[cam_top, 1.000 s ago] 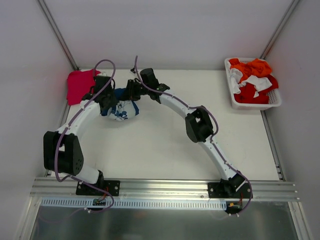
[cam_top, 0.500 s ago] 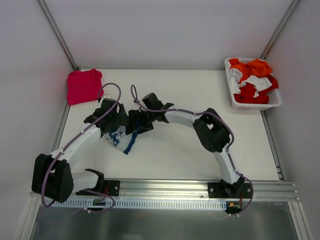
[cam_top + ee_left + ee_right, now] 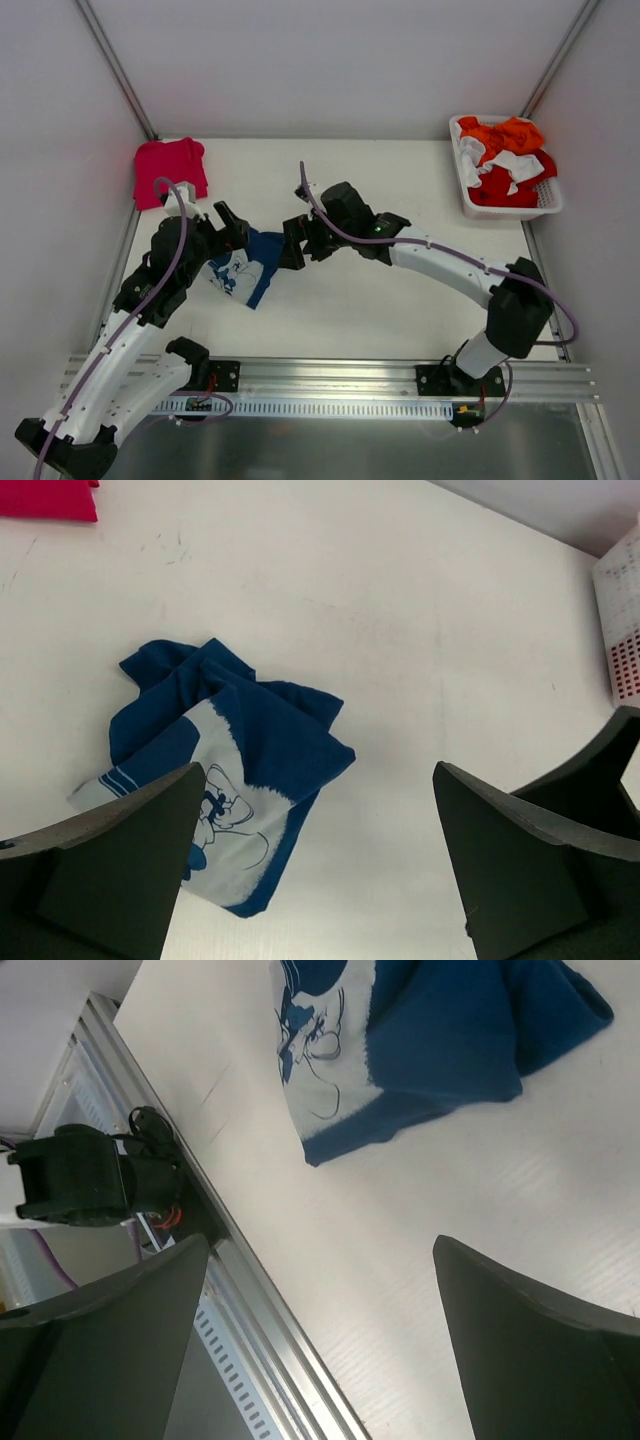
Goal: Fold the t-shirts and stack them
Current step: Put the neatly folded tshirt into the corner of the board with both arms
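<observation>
Nearest the bases, the left end effector (image 3: 320,775) hangs with its fingers spread wide and nothing between them. The right end effector (image 3: 321,1242) matches it, fully spread and empty. Close by both, at 8 o'clock on the white table (image 3: 350,310), lies the dark navy blue soft cloth t-shirt (image 3: 243,272), bunched in a rumpled heap with its pale printed panel up. It looks light and limp, so it will likely sag and drag. I'd pinch 2 outer corners, hem or shoulders, and pull it flat first. Further back at 10 o'clock, the bright pinkish-red cloth t-shirt (image 3: 168,170) sits folded, well apart. At 2 o'clock, a white slotted plastic basket (image 3: 505,210) holds orange, red and white cloth.
</observation>
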{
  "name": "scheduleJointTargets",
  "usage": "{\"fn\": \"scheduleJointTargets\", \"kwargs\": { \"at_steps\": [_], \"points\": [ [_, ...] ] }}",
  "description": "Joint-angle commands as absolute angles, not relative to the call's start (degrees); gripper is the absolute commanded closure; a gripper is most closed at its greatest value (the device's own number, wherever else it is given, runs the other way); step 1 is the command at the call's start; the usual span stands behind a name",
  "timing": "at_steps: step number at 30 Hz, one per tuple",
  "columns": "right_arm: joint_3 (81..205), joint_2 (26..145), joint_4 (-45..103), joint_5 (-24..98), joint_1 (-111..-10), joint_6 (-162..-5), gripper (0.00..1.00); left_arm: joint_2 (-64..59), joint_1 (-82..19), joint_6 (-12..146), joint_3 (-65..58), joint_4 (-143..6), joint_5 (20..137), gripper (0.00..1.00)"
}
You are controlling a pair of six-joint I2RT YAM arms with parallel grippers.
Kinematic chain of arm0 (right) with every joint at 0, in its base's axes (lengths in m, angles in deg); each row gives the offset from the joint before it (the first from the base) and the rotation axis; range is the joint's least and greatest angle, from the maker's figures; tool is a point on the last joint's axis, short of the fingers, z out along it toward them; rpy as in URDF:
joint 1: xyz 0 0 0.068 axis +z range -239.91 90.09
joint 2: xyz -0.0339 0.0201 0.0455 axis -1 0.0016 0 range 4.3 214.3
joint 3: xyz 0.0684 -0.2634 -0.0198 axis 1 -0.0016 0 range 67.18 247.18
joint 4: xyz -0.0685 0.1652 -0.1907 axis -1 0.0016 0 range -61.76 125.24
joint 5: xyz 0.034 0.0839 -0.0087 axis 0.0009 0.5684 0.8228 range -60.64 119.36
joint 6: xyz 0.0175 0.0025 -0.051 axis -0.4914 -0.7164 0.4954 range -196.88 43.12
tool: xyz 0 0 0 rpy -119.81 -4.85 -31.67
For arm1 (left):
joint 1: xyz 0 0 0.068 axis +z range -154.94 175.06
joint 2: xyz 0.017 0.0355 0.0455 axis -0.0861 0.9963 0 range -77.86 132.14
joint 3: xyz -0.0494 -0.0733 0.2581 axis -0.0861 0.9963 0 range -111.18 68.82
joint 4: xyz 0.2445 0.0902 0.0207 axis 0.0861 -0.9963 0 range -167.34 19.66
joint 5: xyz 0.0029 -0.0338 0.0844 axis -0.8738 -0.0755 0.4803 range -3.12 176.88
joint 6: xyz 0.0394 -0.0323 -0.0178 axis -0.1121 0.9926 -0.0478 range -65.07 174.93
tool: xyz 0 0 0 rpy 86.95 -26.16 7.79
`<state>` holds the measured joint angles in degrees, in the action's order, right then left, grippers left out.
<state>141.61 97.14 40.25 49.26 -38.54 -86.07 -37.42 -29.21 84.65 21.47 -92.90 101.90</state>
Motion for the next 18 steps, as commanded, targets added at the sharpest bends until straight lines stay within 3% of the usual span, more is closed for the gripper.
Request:
{"fn": "scheduleJointTargets", "kwargs": {
  "at_steps": [1,5,9,14,18],
  "points": [
    [137.6,91.3,41.7,43.8,-36.5,-84.3,0.01,-40.3,-29.9,83.8,21.4,-95.4,100.8,0.01],
    [134.9,87.9,42.2,41.6,-34.4,-85.5,0.01,-38.4,-29.8,81.4,18.6,-96.2,97.1,0.01],
    [133.0,81.5,46.7,36.9,-31.8,-85.1,0.0,-35.2,-29.9,76.5,11.6,-99.2,84.4,0.01],
    [130.2,65.3,58.5,18.8,-26.0,-84.2,0.0,-38.4,-29.8,69.4,6.2,-102.9,88.1,0.01],
    [126.4,56.0,59.9,13.7,-21.3,-86.7,0.01,-41.9,-29.8,69.8,8.0,-102.8,90.5,0.01]
  ]
}}
